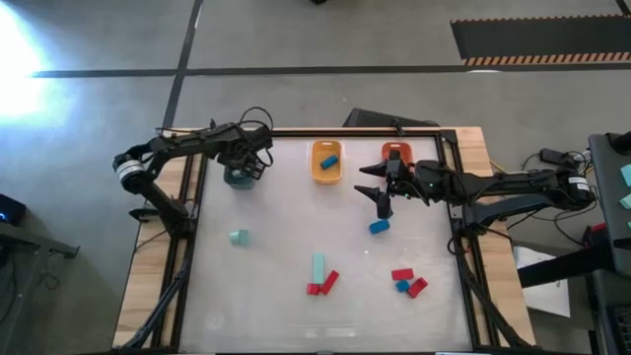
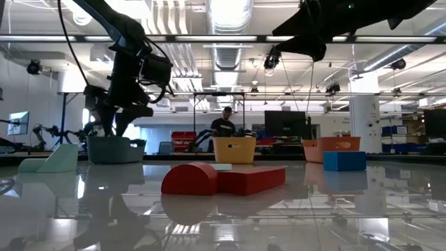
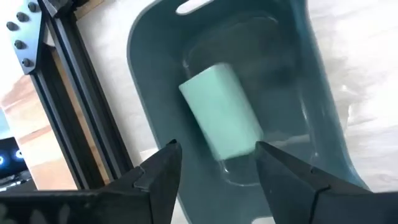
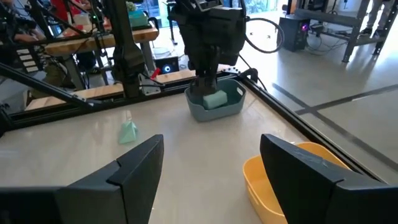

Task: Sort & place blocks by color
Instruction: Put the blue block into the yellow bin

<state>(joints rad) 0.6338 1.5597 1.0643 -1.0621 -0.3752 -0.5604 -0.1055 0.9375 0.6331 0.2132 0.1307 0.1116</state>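
My left gripper (image 3: 214,171) is open, right above the dark teal tray (image 1: 240,177) at the table's far left. A pale mint block (image 3: 221,112) lies flat on that tray's floor between and beyond the fingertips; the fingers stand on either side of it, apart from it. My right gripper (image 1: 383,204) hangs open and empty over the table's far right part, just beyond a blue block (image 1: 379,227). Another blue block (image 1: 329,158) lies in the yellow-orange tray (image 1: 326,173). The orange-red tray (image 1: 396,154) stands partly under the right arm.
Loose on the table: a mint block (image 1: 238,237) at the left, a mint bar (image 1: 318,264) with two red blocks (image 1: 322,286) in the middle, and two red blocks with a blue one (image 1: 407,282) at the near right. Black frame rails (image 1: 197,212) line the table.
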